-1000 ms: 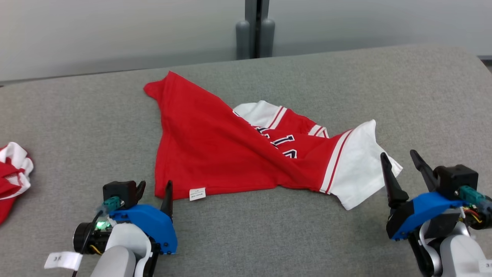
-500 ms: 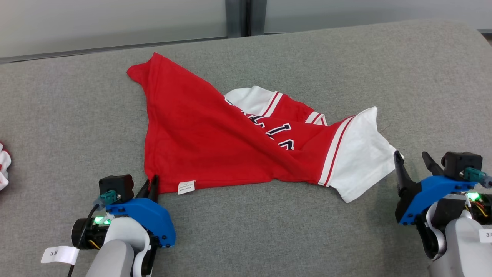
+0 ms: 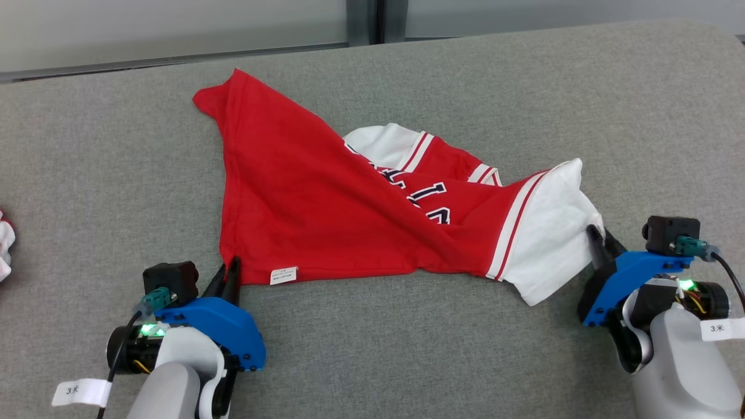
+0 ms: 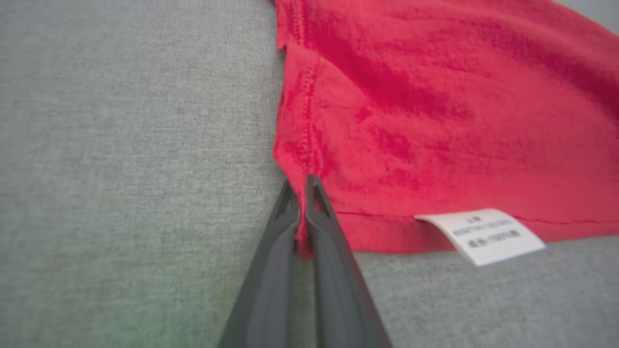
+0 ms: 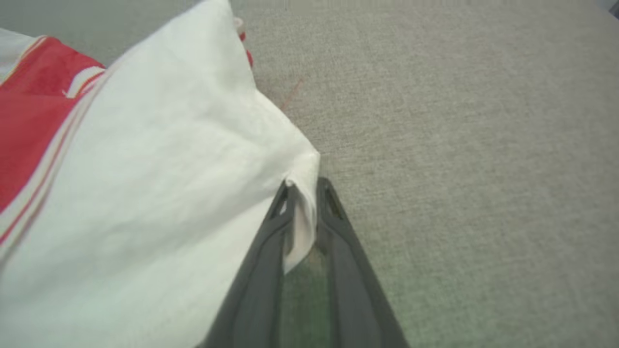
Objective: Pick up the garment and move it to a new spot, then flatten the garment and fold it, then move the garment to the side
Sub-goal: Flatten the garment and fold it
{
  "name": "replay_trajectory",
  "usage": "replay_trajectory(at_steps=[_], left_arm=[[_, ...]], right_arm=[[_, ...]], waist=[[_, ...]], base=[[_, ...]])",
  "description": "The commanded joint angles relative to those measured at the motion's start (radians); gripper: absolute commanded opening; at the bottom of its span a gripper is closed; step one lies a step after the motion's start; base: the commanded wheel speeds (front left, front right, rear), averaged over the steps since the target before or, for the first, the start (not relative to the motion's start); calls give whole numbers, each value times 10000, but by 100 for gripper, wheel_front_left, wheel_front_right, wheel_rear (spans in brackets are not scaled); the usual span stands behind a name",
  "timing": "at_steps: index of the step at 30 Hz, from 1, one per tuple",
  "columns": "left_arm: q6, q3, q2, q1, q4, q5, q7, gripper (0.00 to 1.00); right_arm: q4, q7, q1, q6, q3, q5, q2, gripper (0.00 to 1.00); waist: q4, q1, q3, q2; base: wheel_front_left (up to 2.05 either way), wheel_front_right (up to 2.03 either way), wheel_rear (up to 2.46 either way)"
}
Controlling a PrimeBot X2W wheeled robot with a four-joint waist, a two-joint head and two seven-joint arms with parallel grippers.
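Observation:
The garment [image 3: 326, 215] is a red jersey with white sleeves and dark lettering, lying crumpled across the grey table. My left gripper [image 3: 230, 272] is shut on its near left red hem corner; in the left wrist view the fingers [image 4: 319, 227] pinch the red cloth [image 4: 411, 121] beside a white label [image 4: 483, 234]. At the garment's right end my right gripper [image 3: 599, 238] is closing on the tip of the white sleeve [image 3: 553, 233]. From the right wrist, white cloth [image 5: 159, 193] is seen between that gripper's [image 5: 303, 191] fingertips.
The grey cloth-covered table [image 3: 407, 361] spreads all around the garment, its far edge near a pale wall. Another red and white garment [image 3: 4, 244] peeks in at the left edge of the head view.
My left gripper closed on the red hem corner about half a second ago. My right gripper moved in to the white sleeve tip and is closing on it. The head camera shifted.

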Motion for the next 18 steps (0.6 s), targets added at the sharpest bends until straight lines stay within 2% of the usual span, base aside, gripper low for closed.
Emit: replay_trajectory(at_steps=[1, 5, 10, 14, 18], left_arm=[[37, 61, -51, 252, -37, -126, -152, 0], [-116, 365, -199, 410, -825, -582, -766, 0], [-524, 904, -456, 690, -2544, -1778, -1143, 0], [-740, 1229, -307, 498, -4115, -2487, -791, 0], [-717, 1409, 98, -29, -5521, -3084, 334, 0]], right_arm=[[-155, -222, 208, 22, 145, 338, 68, 0], [-1395, -549, 674, 13, 490, 1019, 14, 0], [-3874, -113, 1336, 13, 597, 1500, -275, 0], [-6108, 625, 1674, 13, 645, 1612, -505, 0], [-8233, 1283, 1475, 13, 451, 1594, -720, 0]], waist=[[-91, -1, -179, 0], [-299, -1, -639, 0], [-525, -1, -1252, 0], [-637, -1, -1605, 0], [-651, -1, -1770, 0]], base=[[0, 0, 0], [0, 0, 0], [0, 0, 0], [0, 0, 0], [0, 0, 0]])
